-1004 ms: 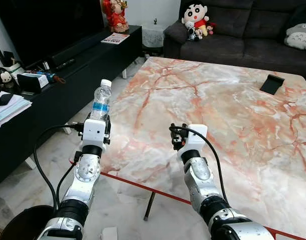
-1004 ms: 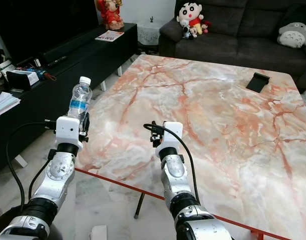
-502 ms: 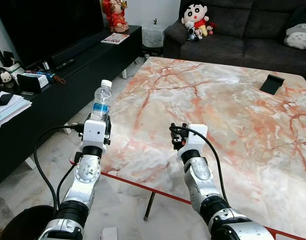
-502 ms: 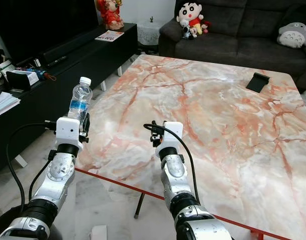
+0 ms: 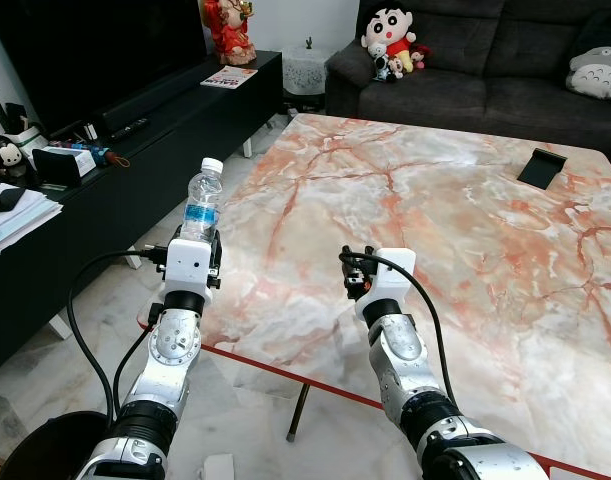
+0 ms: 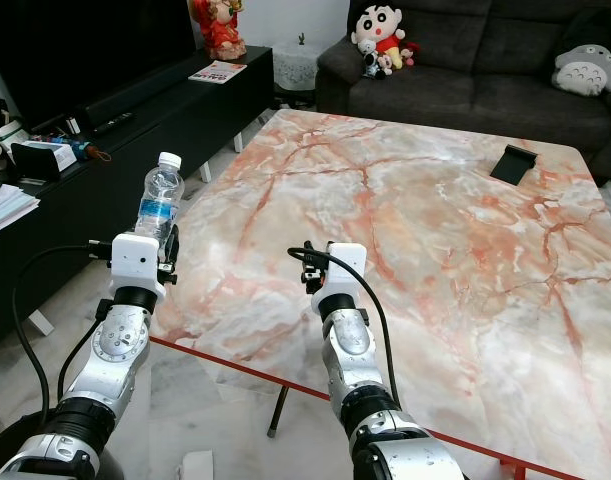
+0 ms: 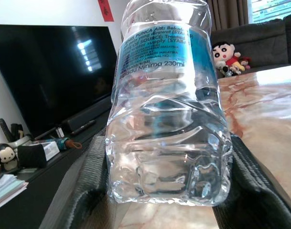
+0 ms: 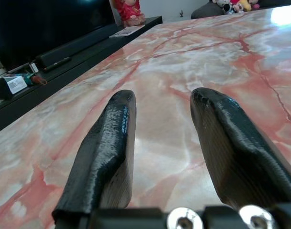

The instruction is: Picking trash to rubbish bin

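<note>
A clear plastic water bottle [image 5: 200, 203] with a blue label and white cap stands upright in my left gripper [image 5: 197, 240], just off the left edge of the marble table [image 5: 435, 190]. The left wrist view has the bottle [image 7: 169, 119] squeezed between both black fingers [image 7: 83, 186]. My right gripper [image 8: 165, 95] hovers low over the table's near part, open, nothing between its fingers [image 8: 112, 143]. A dark round bin [image 5: 40, 445] sits on the floor at the lower left, below my left arm.
A black TV console [image 5: 135, 140] with clutter runs along the left. A dark sofa [image 5: 465, 90] with plush toys is behind the table. A small black object [image 5: 542, 167] lies at the table's far right. Something white [image 5: 217, 466] lies on the floor.
</note>
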Robot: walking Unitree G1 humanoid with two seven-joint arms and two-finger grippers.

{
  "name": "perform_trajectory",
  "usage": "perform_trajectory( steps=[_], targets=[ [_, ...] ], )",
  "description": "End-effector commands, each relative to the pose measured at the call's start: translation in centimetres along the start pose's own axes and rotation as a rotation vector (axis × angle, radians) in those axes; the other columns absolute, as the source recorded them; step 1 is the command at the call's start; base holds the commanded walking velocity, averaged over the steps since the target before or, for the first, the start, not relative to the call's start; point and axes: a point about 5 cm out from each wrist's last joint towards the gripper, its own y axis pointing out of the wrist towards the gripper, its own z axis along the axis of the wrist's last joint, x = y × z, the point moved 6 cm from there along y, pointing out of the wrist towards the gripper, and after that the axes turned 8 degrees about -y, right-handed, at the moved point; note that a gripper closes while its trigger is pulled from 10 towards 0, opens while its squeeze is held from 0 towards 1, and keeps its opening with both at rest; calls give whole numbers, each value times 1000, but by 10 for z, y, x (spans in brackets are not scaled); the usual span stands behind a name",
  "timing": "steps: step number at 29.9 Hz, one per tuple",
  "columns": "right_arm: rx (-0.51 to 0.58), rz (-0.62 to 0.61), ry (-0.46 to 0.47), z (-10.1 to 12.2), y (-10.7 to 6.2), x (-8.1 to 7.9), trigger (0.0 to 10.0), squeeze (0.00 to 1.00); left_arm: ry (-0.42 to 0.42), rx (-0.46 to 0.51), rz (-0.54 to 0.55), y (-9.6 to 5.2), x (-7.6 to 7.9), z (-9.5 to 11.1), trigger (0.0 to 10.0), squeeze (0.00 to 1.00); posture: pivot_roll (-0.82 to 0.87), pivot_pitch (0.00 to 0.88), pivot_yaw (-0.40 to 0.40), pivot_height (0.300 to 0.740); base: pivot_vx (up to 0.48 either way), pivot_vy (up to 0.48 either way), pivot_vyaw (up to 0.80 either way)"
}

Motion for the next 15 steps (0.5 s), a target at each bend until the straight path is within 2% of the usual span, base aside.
perform_trajectory(
  steps=[1,5,15],
  targets=[
    [29,-3,7,9,3,1,10000,0,-3,21,13,2,-2,6,10000,0,24,0,-4,740,0,0,0],
    [31,-1,8,10,4,0,10000,0,-3,20,17,2,-3,6,10000,0,24,0,-7,740,0,0,0],
    [29,1,10,9,4,-1,10000,0,-3,23,24,2,-5,6,10000,0,24,0,-8,740,-283,0,0]
  ],
)
